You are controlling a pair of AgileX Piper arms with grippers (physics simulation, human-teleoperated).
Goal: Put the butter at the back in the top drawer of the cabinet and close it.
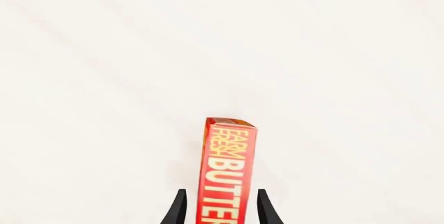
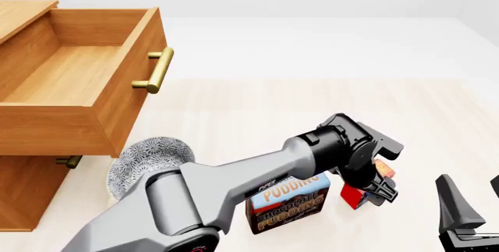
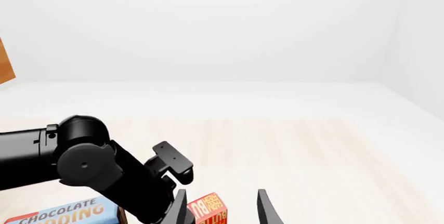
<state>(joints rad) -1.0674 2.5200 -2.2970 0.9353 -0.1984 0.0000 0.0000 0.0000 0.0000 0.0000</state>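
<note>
The butter (image 2: 354,195) sits low and right of centre in the front view, beside the pudding box (image 2: 290,204). My left gripper (image 1: 219,208) brackets it; whether it grips, I can't tell. Next: lift toward the open top drawer (image 2: 78,73), upper left. My right gripper (image 2: 468,205) waits spread.

Butter (image 1: 227,172): narrow red box, yellow "FARM FRESH" and white "BUTTER" lettering, lying on the pale tabletop just beside the chocolate pudding box. Top drawer (image 2: 74,82): light-brown wood, pulled fully open, interior bare, brass bar handle on its front. Cabinet (image 2: 27,190): light-brown wood, at table's left, well apart from the butter.
</note>
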